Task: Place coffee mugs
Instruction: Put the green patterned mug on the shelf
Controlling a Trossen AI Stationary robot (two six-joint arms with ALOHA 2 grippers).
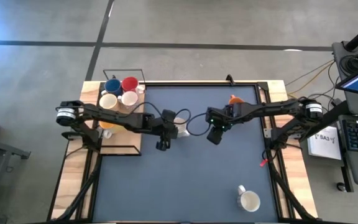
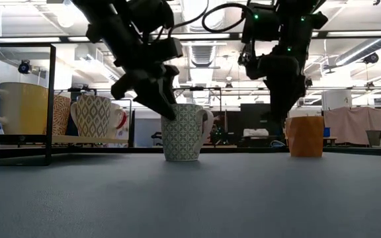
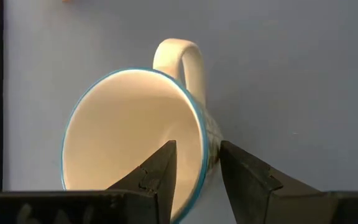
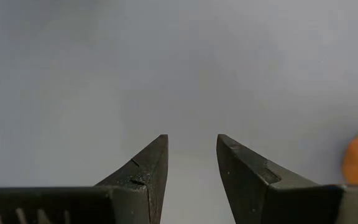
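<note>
From above: my left gripper [image 1: 164, 144] sits mid-bench on the patterned mug [image 1: 180, 122], right gripper [image 1: 214, 136] hangs beside it over bare mat, w/ open room toward the near edge bar a white mug [image 1: 248, 200] at the near right corner. Low view: glazed mugs stand on the wire rack [image 2: 48, 106] at the left edge, a faceted orange mug [image 2: 305, 135] stands right. Wrist views: left fingers [image 3: 157, 174] straddle that mug's teal rim, one inside, one outside; right fingers [image 4: 145, 171] are apart, holding nothing.

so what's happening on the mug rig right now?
The left claw straddles the rim of a patterned cream mug standing mid-table, one finger inside, one outside. The right claw hangs open and empty above bare mat, near an orange mug. Several mugs sit on the rack; a white mug waits apart.
</note>
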